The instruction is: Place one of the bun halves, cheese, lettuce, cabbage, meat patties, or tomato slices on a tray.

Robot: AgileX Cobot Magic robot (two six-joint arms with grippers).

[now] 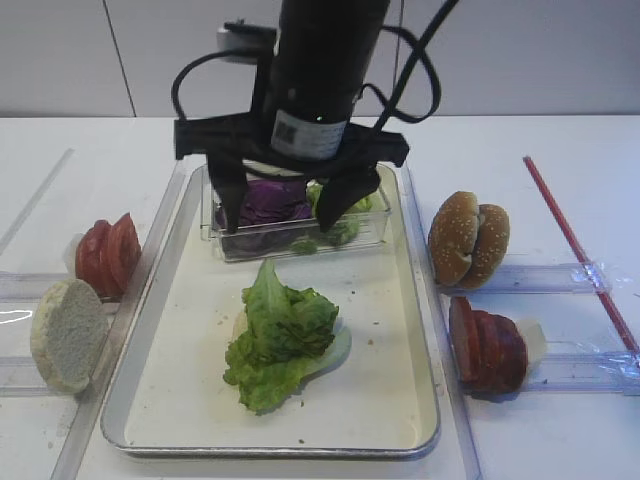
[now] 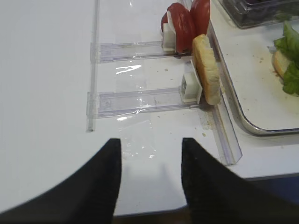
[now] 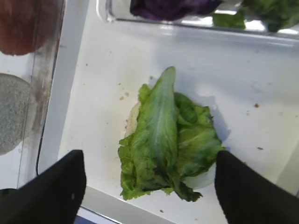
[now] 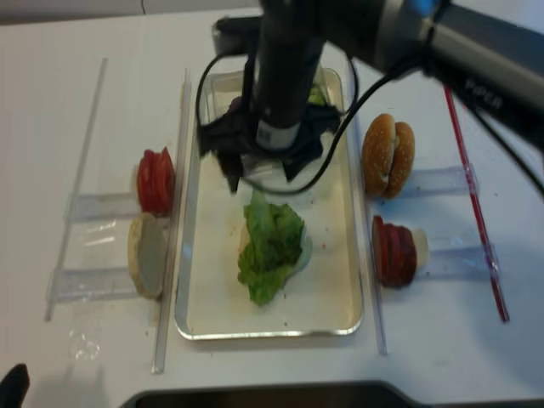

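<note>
A ruffled green lettuce [image 1: 280, 335] clump lies in the middle of the cream-white tray [image 1: 400, 400], on top of a pale bun half whose edge peeks out [image 1: 338, 350]. My right gripper [image 1: 282, 215] hangs open above the tray's far part, its black fingers apart on either side of the lettuce [image 3: 168, 140] in the right wrist view, touching nothing. My left gripper [image 2: 150, 149] is open over bare white table, left of the tray, holding nothing. Purple cabbage [image 1: 272, 200] sits in a clear box [image 1: 370, 232] at the tray's far end.
Left of the tray stand tomato slices [image 1: 108, 255] and a pale bun half [image 1: 67, 333] in clear plastic holders. On the right are sesame bun halves [image 1: 468, 238] and dark red slices [image 1: 487, 348]. A red rod [image 1: 575, 240] lies at the far right.
</note>
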